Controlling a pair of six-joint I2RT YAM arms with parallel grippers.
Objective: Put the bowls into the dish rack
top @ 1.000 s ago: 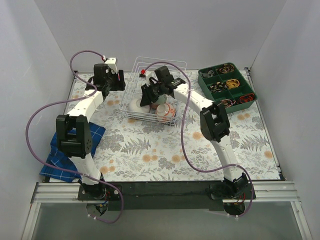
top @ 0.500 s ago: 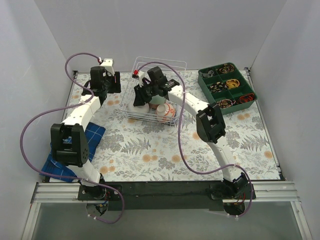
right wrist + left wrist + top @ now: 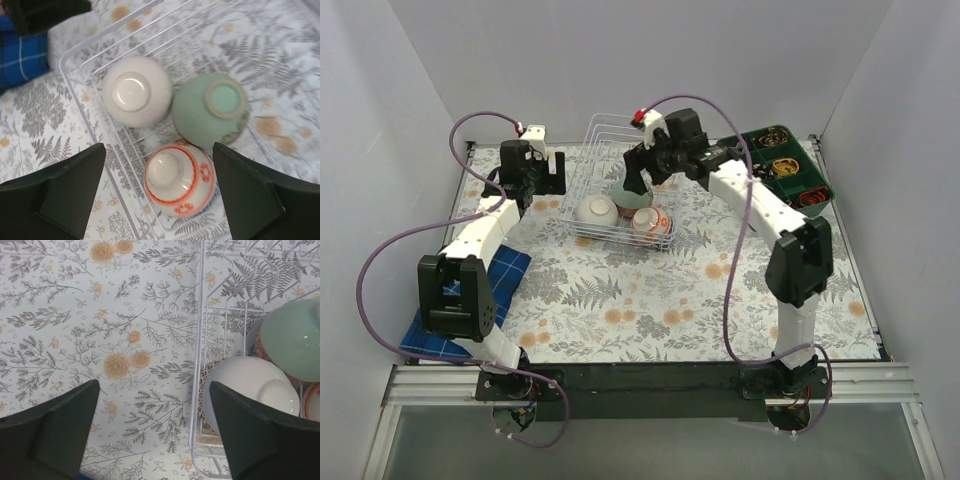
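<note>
Top external: fixed, high, behind arm bases; looks down and forward over whole floral surface [image 3: 650,300]; farthest view.
Left wrist: close, straight down on surface beside left wall of dish rack [image 3: 201,340]; white bowl [image 3: 245,390] and mint green bowl [image 3: 292,337] at right edge.
Right wrist: above rack, looking down into it, less close.
All three share rack's left part with those two bowls.

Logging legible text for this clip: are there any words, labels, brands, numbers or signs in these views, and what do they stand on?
No text can be read in any view.
White bowl and mint green bowl: bases bare, no stamp.
Orange-red patterned bowl: red motifs look like ornament, not letters.
Dish rack: bare wire, no label.
Dark green tray: contents too small to show any print.
</note>
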